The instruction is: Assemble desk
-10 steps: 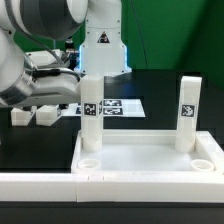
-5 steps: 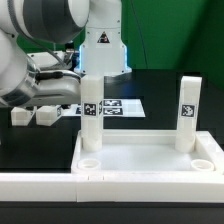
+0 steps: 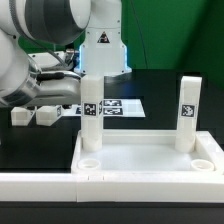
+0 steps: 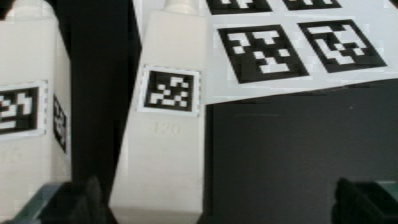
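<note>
1. Gripper [image 4: 222, 204] spread wide, grasping nothing; its dark fingertips [image 4: 75, 205] stand either side of one loose leg [image 4: 160, 120] lying on the black table [image 4: 285, 150].
2. Second loose leg [image 4: 25, 100] lies just beside the first; marker board [image 4: 285, 40] is near.
3. Desk slab [image 3: 150, 160] lies nearest the exterior camera, with left upright leg [image 3: 90, 118] and right upright leg [image 3: 187, 112] in its far sockets.

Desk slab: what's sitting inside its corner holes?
The exterior view's left leg and right leg stand upright in the slab's far corner sockets. Both near sockets look empty. Their bottom ends are hidden inside the sockets.

The table [image 3: 165, 88] bears desk slab [image 3: 140, 160], marker board [image 3: 124, 106], loose legs [image 3: 45, 116] and border rail [image 3: 35, 186].
</note>
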Action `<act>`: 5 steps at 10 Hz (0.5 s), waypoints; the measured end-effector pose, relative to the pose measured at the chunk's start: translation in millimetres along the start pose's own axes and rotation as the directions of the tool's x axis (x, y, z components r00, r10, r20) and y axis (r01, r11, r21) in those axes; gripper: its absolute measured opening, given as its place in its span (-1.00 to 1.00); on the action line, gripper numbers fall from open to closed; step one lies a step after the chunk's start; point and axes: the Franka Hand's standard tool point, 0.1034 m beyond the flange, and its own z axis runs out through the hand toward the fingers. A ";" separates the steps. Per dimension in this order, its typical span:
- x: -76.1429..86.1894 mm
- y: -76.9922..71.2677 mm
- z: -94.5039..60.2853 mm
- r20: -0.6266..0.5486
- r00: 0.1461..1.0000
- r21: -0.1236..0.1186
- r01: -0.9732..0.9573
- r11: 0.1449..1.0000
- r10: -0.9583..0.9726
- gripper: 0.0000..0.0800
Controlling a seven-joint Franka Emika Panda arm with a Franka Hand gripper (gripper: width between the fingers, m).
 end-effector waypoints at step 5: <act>-3.0 20.8 12.2 0.032 0.999 0.016 -0.025 1.000 0.024 0.62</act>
